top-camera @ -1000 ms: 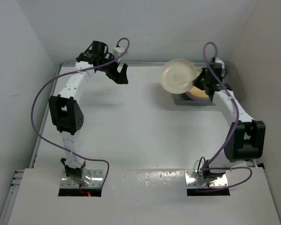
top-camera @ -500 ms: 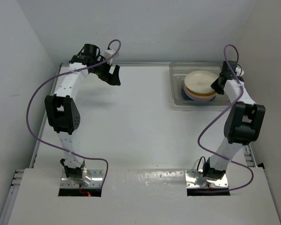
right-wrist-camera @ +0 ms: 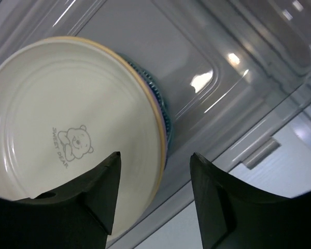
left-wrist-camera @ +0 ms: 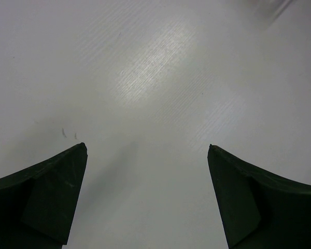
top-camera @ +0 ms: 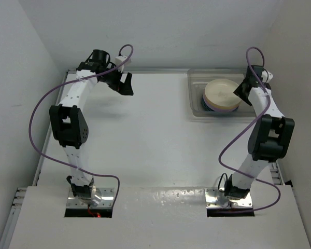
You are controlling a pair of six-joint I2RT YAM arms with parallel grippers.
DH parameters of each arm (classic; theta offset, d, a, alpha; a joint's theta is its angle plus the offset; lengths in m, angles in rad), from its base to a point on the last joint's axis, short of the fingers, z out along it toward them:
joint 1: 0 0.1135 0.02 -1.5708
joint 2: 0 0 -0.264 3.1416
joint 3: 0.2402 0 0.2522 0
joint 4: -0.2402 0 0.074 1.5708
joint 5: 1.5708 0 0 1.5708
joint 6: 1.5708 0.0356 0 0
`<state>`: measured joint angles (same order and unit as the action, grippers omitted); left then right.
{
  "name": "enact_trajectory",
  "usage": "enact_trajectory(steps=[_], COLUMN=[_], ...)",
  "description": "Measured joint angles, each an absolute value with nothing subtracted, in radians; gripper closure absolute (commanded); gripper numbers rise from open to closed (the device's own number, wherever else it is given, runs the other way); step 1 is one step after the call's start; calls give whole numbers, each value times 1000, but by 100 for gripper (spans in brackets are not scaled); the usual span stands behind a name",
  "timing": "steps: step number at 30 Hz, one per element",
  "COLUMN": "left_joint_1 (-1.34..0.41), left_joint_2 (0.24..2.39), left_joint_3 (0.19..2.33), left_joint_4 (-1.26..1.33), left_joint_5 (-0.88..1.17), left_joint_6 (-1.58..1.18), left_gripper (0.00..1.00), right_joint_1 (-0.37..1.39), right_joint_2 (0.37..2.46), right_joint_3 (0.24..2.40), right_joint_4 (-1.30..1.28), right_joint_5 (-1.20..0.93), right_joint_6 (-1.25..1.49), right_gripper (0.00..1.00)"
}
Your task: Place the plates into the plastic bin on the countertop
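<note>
Cream plate [top-camera: 221,89], tilted in the air a second ago, now lies flat on top of the plates [top-camera: 213,107] in the plastic bin [top-camera: 195,98].
On the white countertop [top-camera: 145,135] the clear bin sits at the far right corner with the stack inside it. The top plate's bear print faces up, and a teal edge peeks out beneath it. The right gripper [right-wrist-camera: 155,158] hangs over the stack's right rim, released, with nothing between its parted jaws. The left gripper [left-wrist-camera: 147,150] stands spread wide above bare countertop at the far left.
</note>
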<state>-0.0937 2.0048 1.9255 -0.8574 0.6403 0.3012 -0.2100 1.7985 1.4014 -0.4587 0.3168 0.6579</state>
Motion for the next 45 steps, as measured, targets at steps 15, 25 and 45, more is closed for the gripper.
enact_trajectory(steps=[15,25,45], left_joint_1=[-84,-74,-24], left_joint_2=[1923,1665,1374], left_joint_3=[1794,1364,919], left_joint_4=[-842,-812,-690], left_joint_5=[581,513,398], left_joint_6=[307,355,416], left_gripper=[0,0,0], right_joint_1=[-221,-219,-213], right_joint_2=[1203,678,482], right_joint_3=[920,418,298], right_joint_4=[-366,-439,-544], right_joint_5=[237,58,-99], right_joint_6=[571,671,759], right_gripper=[1,1,1])
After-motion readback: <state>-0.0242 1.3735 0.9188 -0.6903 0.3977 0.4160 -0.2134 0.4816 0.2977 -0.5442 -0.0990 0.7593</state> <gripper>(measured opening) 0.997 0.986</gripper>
